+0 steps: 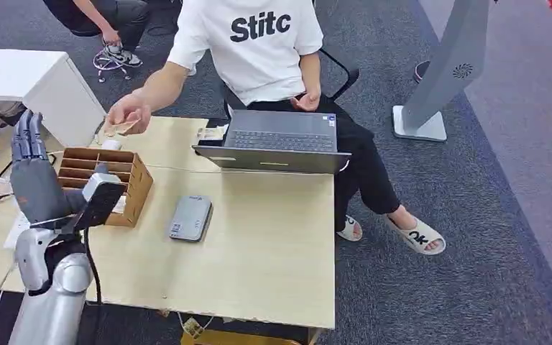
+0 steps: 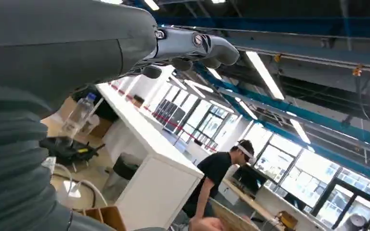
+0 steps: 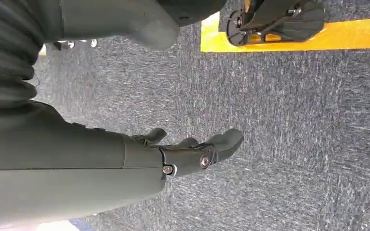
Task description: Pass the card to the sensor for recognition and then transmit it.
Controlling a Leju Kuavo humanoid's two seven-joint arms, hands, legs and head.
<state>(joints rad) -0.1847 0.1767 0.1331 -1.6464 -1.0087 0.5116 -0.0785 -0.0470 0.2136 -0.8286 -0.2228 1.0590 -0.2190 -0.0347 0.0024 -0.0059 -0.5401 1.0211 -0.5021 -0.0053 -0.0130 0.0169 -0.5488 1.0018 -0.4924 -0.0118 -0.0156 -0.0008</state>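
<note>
The card [image 1: 121, 127] is in the person's hand [image 1: 127, 113], held above the far left part of the table [image 1: 259, 244], just beyond the wooden organizer [image 1: 108, 183]. It is apart from the robot's left hand [image 1: 32, 172], which stands nearer and further left, raised over the table's left edge with its palm upright and its fingers [image 1: 27, 136] extended upward, close together; it holds nothing. In the left wrist view the same hand [image 2: 188, 45] has its fingers only slightly bent, with nothing in them. The sensor [image 1: 190, 217], a flat grey box, lies on the table to the right of the organizer, well apart from both the card and the left hand. A laptop [image 1: 277, 140] sits open at the table's far edge in front of the seated person. The right hand [image 3: 192, 151] hangs over grey carpet [image 3: 294, 134], its fingers loosely extended and lightly curved, gripping nothing.
</note>
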